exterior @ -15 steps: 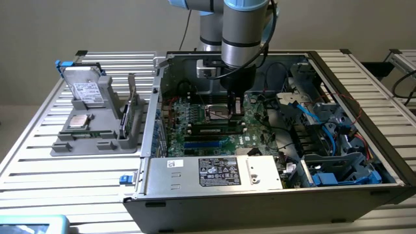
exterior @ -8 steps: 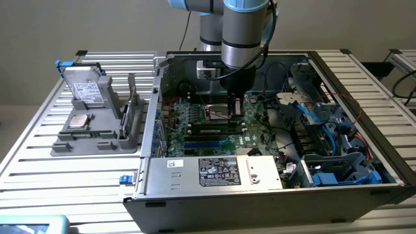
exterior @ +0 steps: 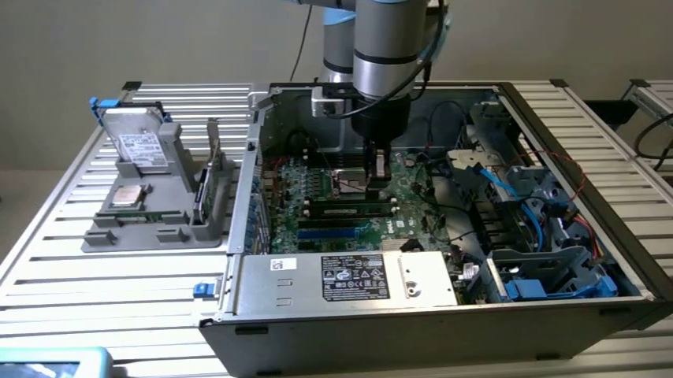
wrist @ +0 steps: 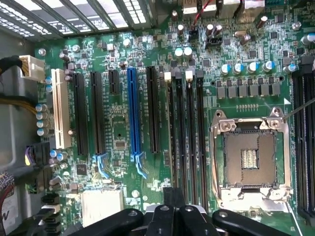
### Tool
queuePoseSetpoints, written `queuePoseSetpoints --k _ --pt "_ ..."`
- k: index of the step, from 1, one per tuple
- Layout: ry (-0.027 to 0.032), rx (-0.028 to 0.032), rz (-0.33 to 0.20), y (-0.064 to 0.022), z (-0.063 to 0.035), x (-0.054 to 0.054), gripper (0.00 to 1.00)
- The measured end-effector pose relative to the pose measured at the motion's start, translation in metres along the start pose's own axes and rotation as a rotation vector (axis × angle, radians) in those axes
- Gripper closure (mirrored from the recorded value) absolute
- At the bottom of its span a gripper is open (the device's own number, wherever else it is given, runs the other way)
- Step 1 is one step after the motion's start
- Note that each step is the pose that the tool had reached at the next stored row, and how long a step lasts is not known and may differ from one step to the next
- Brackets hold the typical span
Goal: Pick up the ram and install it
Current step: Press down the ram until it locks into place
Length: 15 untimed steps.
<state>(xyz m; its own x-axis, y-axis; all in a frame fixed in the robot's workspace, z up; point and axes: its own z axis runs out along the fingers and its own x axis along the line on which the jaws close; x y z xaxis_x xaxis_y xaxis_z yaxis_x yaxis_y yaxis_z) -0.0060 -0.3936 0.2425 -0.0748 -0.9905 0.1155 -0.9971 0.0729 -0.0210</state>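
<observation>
**Robot arm reaches into open computer, ram at the slots**

The arm (exterior: pixel 387 47) comes down from the top of the exterior view and stands almost straight up over the open case (exterior: pixel 421 323). Its wrist points down at the motherboard (exterior: pixel 315 197). The gripper (exterior: pixel 377 183) hangs low inside the case, close over the board, beside the processor socket (exterior: pixel 347 187) and just behind the row of long slots.

The ram (exterior: pixel 352 210), a dark stick with a pale label, lies lengthwise along those slots, just in front of the gripper. From this angle it cannot be told whether the gripper touches it or whether it sits fully in its slot. The gripper is shut, with nothing between its fingers.

In the wrist view the black gripper (wrist: pixel 173 199) looks straight down the board. Ahead of it run the long black slots (wrist: pixel 187 132), and to one side of them the open silver-framed socket (wrist: pixel 250 157). To the other side are a blue slot (wrist: pixel 132 118) and a white slot (wrist: pixel 60 113).

Nearer the camera in the exterior view, a labelled power supply (exterior: pixel 358 276) fills the case's front edge, with blue cables (exterior: pixel 505 189) and a drive cage (exterior: pixel 547 276) on the exterior view's right. Outside the case, on the exterior view's left, a grey tray (exterior: pixel 158 228) of parts stands on the slatted table (exterior: pixel 105 283).
</observation>
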Motion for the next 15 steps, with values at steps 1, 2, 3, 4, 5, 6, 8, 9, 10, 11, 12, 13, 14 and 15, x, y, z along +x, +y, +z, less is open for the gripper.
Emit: queuePoseSetpoints --k 1,2,3,4,5,6,8,9,10,11,12,13,14,15 --pt "-0.0003 0.0001 0.0 0.0029 0.0 0.0 0.89" --pt "-0.0002 0.0 0.0 0.0059 -0.0002 0.001 0.89" --pt "-0.0004 0.0 0.0 0.0089 -0.0002 0.001 0.89" --pt "-0.0004 -0.0001 0.0 0.0122 -0.0003 0.001 0.89" --pt "-0.0009 0.0 0.0 0.0153 -0.0002 0.002 0.89" --pt "-0.0012 -0.0001 0.0 0.0184 -0.0003 0.002 0.89" --pt "-0.0019 -0.0001 0.0 0.0236 -0.0003 0.003 0.89" --pt "-0.0021 -0.0002 0.0 0.0256 -0.0002 0.003 0.89" --pt "-0.0024 -0.0004 0.0 0.0272 -0.0002 0.004 0.89" --pt "-0.0027 -0.001 0.0 0.0288 -0.0002 0.004 0.89" --pt "-0.003 -0.0018 0.0 0.0305 -0.0002 0.005 0.89" --pt "-0.0032 -0.0027 0.001 0.0324 -0.0002 0.005 0.89" --pt "-0.0037 -0.0037 0.001 0.0343 -0.0001 0.005 0.89" --pt "-0.004 -0.0048 0.001 0.0361 -0.0001 0.005 0.89"
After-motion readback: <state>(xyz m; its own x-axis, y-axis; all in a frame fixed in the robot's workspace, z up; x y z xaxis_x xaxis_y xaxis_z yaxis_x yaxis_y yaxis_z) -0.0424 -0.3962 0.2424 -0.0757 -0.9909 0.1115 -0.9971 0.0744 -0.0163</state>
